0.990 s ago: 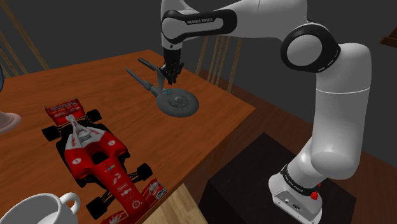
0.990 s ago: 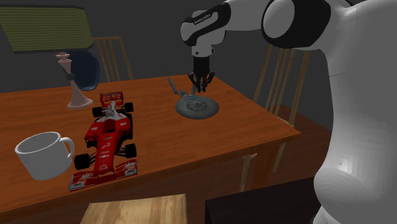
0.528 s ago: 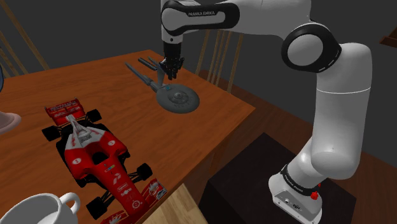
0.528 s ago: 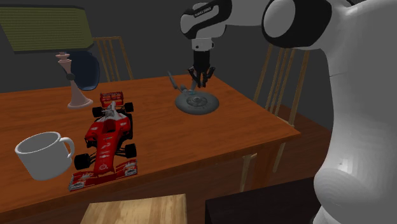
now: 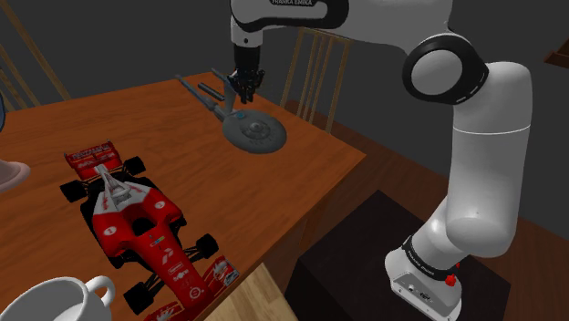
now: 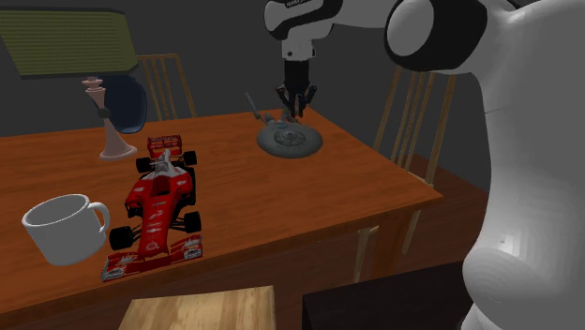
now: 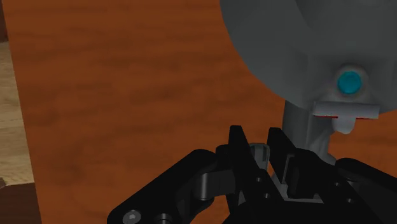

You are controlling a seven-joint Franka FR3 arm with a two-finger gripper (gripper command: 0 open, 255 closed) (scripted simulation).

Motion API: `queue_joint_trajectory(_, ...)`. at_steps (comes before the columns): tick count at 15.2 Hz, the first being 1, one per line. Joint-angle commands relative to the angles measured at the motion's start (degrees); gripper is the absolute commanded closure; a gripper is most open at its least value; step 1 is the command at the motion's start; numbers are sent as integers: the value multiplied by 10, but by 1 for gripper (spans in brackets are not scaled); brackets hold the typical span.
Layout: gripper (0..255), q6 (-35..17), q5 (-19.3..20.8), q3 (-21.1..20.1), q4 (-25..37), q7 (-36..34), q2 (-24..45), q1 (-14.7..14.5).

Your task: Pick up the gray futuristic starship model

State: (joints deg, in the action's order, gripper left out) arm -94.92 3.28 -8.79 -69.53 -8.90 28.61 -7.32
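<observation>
From where I stand, the arm (image 5: 483,155) is glossy white, built of fat rounded segments with a dark ring joint (image 5: 453,75) between them. A black band (image 5: 292,7) near the wrist carries white lettering. The end effector (image 5: 244,87) is all black, with small screws (image 7: 130,217) showing. A red button (image 5: 453,278) sits on the white foot (image 5: 418,274).

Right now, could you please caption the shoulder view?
Gripper clasps gray starship model over the wooden table; red race car nearby.

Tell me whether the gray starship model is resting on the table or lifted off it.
Lifted: the gripper is shut on the starship, whose saucer hangs just above the table.
</observation>
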Motion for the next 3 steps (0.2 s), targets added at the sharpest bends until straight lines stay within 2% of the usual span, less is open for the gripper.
queue_joint_trajectory(1,255,18,0,0,20,1,2,-1)
queue_joint_trajectory(3,255,19,0,0,21,1,2,-1)
